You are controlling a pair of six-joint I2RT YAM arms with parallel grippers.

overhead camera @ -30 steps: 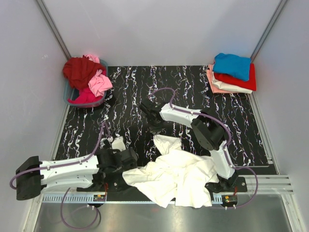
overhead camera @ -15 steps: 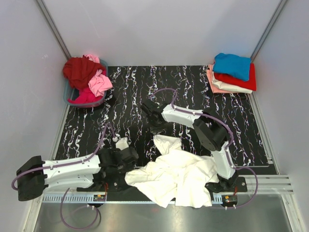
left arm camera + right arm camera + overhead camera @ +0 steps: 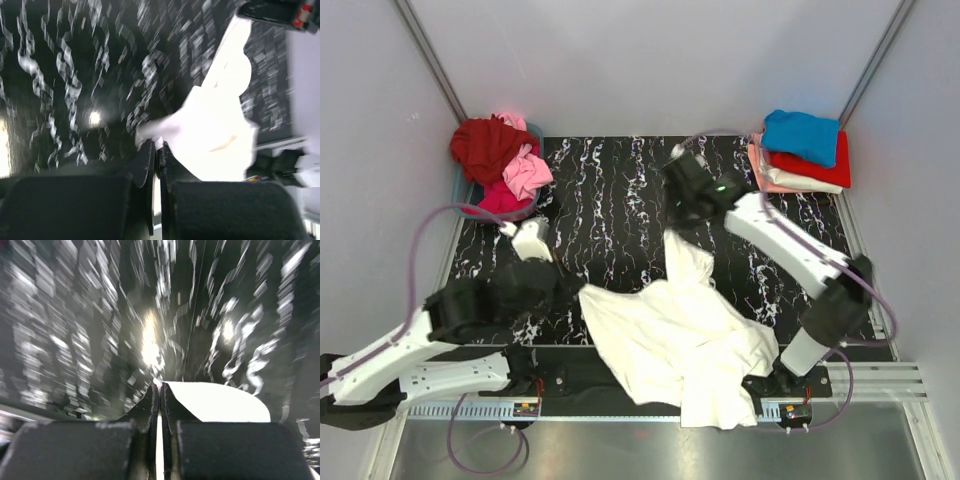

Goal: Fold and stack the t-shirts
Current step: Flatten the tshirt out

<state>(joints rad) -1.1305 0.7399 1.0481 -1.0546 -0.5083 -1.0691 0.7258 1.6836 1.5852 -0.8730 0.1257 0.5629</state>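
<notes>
Black marbled bench [image 3: 610, 200], top view: your white t-shirt [image 3: 680, 335] is spread near centre between both arms; folded stack [image 3: 800, 150] far right; basket [image 3: 463, 200] of loose shirts far left.
Left wrist: your left tool [image 3: 156, 146] is clamped on a shirt corner.
Right wrist, blurred: your right tool [image 3: 160, 387] pinches a shirt edge.

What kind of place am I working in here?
Likely a lab test cell: bare white walls enclose the black marbled table, with a basket of crumpled shirts and a folded stack staged in its far corners.
</notes>
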